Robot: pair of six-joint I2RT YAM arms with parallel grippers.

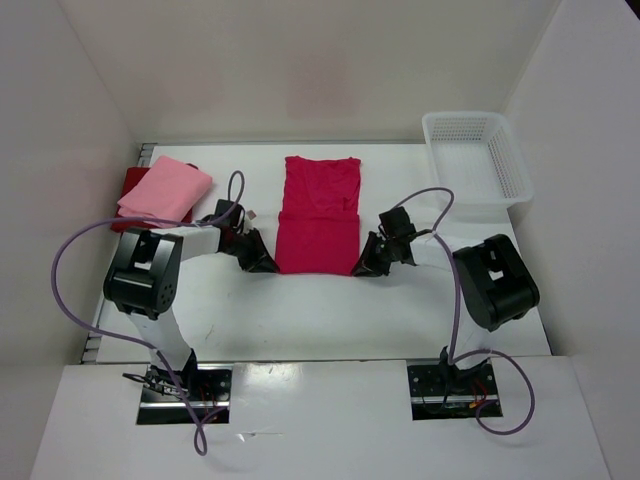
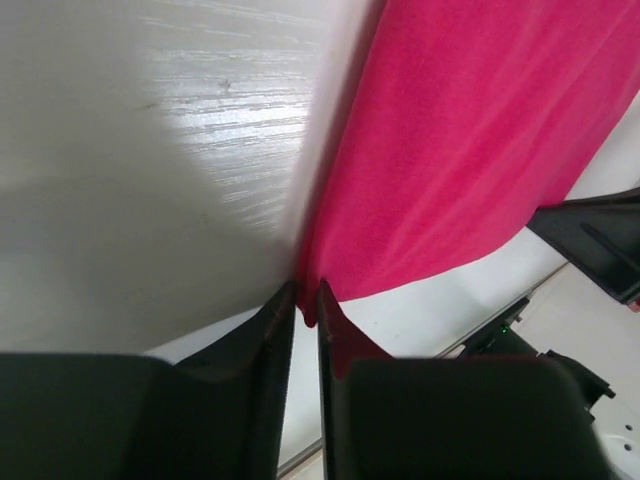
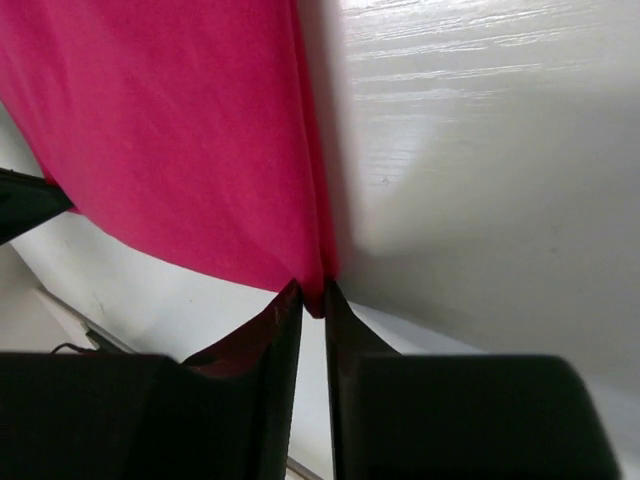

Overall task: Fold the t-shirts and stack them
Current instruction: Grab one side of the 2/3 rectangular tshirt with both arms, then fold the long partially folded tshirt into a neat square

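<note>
Your left hand (image 2: 309, 292): fingers set narrow, the near-left corner of the magenta t-shirt (image 2: 470, 150) pinched between the tips. Your right hand (image 3: 313, 290): equally narrow, clamped on the near-right corner. The shirt lies flat on the bench (image 1: 300, 310) at centre, folded into a long strip. Far left: the light pink t-shirt (image 1: 165, 188), folded, rests on the dark red t-shirt (image 1: 130, 182). The white mesh basket (image 1: 478, 150) sits in the far right corner, well apart.
</note>
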